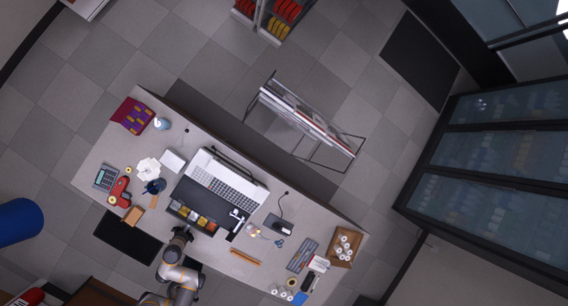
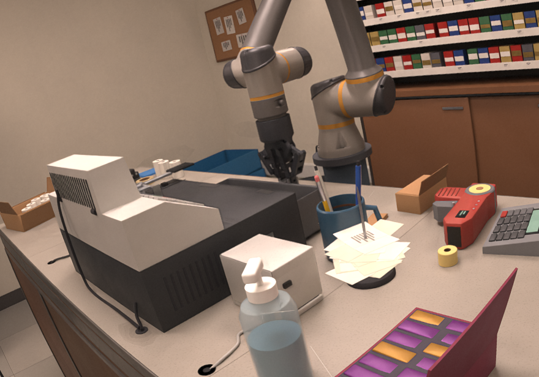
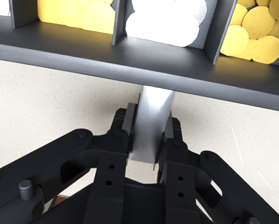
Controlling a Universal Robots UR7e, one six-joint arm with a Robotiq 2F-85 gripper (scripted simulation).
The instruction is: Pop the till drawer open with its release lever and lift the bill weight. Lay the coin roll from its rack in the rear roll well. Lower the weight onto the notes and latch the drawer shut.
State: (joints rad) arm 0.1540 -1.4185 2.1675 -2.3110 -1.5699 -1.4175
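Note:
The till [image 1: 221, 189] sits mid-counter, with its dark drawer [image 1: 192, 217] partly out toward the arm's side. The drawer's front compartments hold yellow, white and orange coins [image 3: 164, 20]. A silver pull tab [image 3: 150, 123] sticks out from the drawer's front wall, and my gripper [image 3: 149, 133] is clamped on it just over the counter. From the second side camera the gripper [image 2: 283, 166] hangs at the drawer's far edge. The bill weight, coin roll and rear well are not visible to me.
A blue mug with pens [image 2: 344, 216] stands by the drawer's right side, with a note spike [image 2: 368, 251] beside it. A red label gun [image 2: 466, 212] and a calculator [image 2: 516, 229] lie further right. A cardboard box [image 1: 133, 215] sits near the counter edge.

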